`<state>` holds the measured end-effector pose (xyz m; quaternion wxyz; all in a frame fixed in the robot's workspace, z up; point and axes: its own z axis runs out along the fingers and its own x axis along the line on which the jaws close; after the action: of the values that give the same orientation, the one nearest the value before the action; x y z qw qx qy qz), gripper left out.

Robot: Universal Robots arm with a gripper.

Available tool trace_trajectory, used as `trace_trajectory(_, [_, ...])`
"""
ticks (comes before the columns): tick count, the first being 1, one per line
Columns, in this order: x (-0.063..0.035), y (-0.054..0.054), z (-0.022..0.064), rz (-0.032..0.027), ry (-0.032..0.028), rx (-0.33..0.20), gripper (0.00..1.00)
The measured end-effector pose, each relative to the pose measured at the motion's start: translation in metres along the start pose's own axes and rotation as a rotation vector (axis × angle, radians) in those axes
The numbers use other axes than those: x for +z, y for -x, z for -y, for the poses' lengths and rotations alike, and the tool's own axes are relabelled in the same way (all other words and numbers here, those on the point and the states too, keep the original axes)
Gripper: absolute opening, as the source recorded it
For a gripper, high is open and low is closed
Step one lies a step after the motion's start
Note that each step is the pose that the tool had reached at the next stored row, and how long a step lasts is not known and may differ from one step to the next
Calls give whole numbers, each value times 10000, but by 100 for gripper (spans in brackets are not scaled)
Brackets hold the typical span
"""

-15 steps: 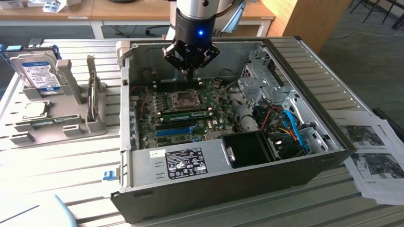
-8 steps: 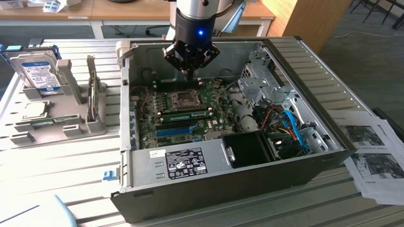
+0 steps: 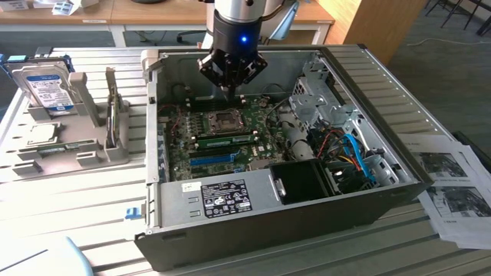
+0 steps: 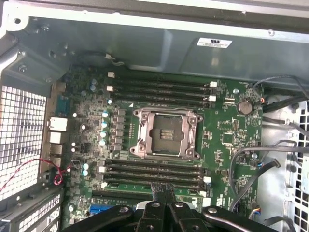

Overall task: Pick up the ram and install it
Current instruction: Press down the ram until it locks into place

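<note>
The ram (image 3: pixel 227 140) is a narrow green stick standing on edge in a memory slot of the motherboard (image 3: pixel 253 152), between the empty processor socket (image 3: pixel 225 119) and the blue expansion slot (image 3: pixel 211 159). My gripper (image 3: pixel 231 86) hangs inside the open computer case, above the far side of the board and apart from the ram. Its fingers are shut with nothing between them. In the wrist view the closed gripper (image 4: pixel 163 192) sits over the near bank of memory slots, where the ram (image 4: pixel 126 186) shows as a thin green strip, and the socket (image 4: pixel 166 134) lies beyond.
The case wall (image 3: pixel 383 86) rises around the board, with cables and a drive cage at the exterior view's right. A black fan housing (image 3: pixel 303 181) sits near the front. A grey parts holder (image 3: pixel 69 149) with a hard drive (image 3: pixel 45 86) stands at the left, papers (image 3: pixel 452 184) at the right.
</note>
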<state>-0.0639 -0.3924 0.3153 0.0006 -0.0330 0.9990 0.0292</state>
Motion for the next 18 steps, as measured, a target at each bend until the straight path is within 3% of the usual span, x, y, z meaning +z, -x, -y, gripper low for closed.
trace_trajectory(8, [1,0,-5,-42,-303,23,9])
trace_trajectory(14, [1,1,-6,-57,-422,75,9])
trace_trajectory(18, [0,0,-6,-66,-449,164,9])
